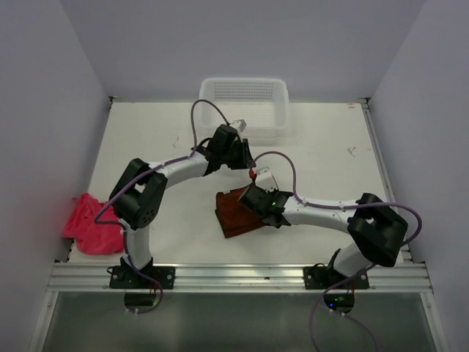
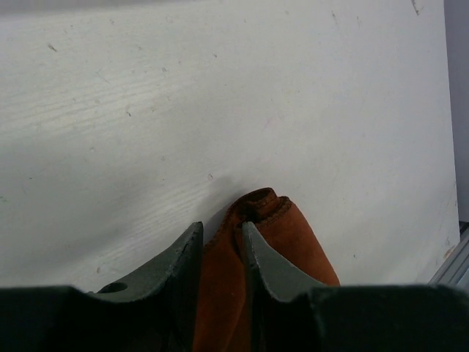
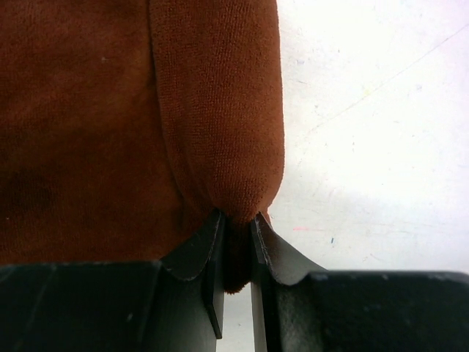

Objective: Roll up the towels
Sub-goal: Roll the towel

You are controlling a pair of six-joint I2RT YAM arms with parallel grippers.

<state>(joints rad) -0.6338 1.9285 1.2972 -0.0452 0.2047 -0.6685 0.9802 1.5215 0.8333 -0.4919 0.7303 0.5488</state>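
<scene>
A rust-brown towel [image 1: 233, 218] lies partly folded on the white table, in the middle near the front. My left gripper [image 1: 249, 168] is part open at one raised end of it; in the left wrist view the cloth shows between the fingers, and the towel's rolled hem [image 2: 293, 235] sticks out past the fingers. My right gripper [image 1: 253, 199] is shut on a folded edge of the same towel [image 3: 88, 132]; in the right wrist view the gripper [image 3: 237, 218] holds a bunched fold. A pink towel [image 1: 91, 224] lies crumpled at the table's left edge.
A white plastic basket [image 1: 245, 103] stands at the back edge of the table [image 1: 330, 154]. Grey walls close in the left, right and back sides. A metal rail [image 1: 234, 277] runs along the front by the arm bases.
</scene>
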